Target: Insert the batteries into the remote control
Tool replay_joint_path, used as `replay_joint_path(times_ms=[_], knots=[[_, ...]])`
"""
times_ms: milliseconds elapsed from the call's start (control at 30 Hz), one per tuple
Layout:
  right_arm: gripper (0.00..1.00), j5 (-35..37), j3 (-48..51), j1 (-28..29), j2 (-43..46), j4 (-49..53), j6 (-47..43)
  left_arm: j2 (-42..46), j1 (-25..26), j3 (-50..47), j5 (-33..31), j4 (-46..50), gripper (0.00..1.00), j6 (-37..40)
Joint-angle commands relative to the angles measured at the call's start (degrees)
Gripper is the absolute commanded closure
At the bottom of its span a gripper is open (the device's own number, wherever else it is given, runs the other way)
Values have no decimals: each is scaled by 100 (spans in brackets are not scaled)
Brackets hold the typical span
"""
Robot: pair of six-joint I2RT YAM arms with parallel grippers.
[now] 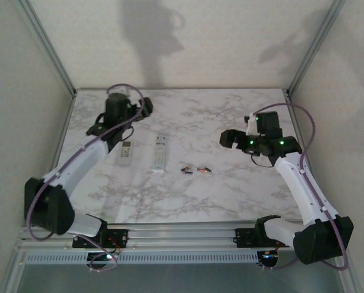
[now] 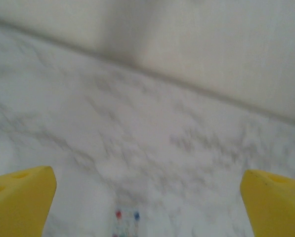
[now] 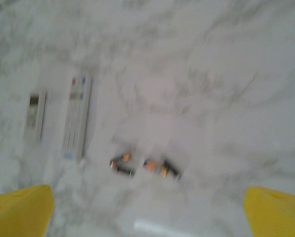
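Four dark batteries with copper bands (image 1: 186, 170) (image 1: 203, 170) lie in two angled pairs on the marble table, just right of the near end of a long white remote control (image 1: 160, 152). A shorter white remote with a small screen (image 1: 126, 151) lies to its left. The right wrist view shows the batteries (image 3: 121, 164) (image 3: 161, 169) and the long remote control (image 3: 76, 118), blurred. My left gripper (image 1: 98, 129) hovers open beyond the short remote, yellow pads (image 2: 19, 197) wide apart over a remote's red and blue buttons (image 2: 127, 216). My right gripper (image 1: 225, 139) hangs open, up and right of the batteries.
A small white piece (image 1: 158, 173) lies at the long remote's near end. Walls and metal frame posts (image 1: 47, 46) close in the table's back and sides. A metal rail (image 1: 182, 235) runs along the near edge between the arm bases.
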State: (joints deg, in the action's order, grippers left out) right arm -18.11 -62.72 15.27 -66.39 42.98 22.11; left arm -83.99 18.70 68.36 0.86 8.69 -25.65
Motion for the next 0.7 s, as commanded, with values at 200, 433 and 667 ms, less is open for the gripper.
replay_joint_path(times_ms=[200, 433, 667], knots=[[1, 10, 176, 566, 182, 610, 545, -2101, 937, 1084, -302, 2669, 5, -70], [1, 217, 297, 603, 326, 676, 617, -2946, 1095, 1242, -121, 2692, 13, -59], [1, 334, 247, 605, 394, 763, 628, -3264, 1092, 1171, 3, 2440, 36, 42]])
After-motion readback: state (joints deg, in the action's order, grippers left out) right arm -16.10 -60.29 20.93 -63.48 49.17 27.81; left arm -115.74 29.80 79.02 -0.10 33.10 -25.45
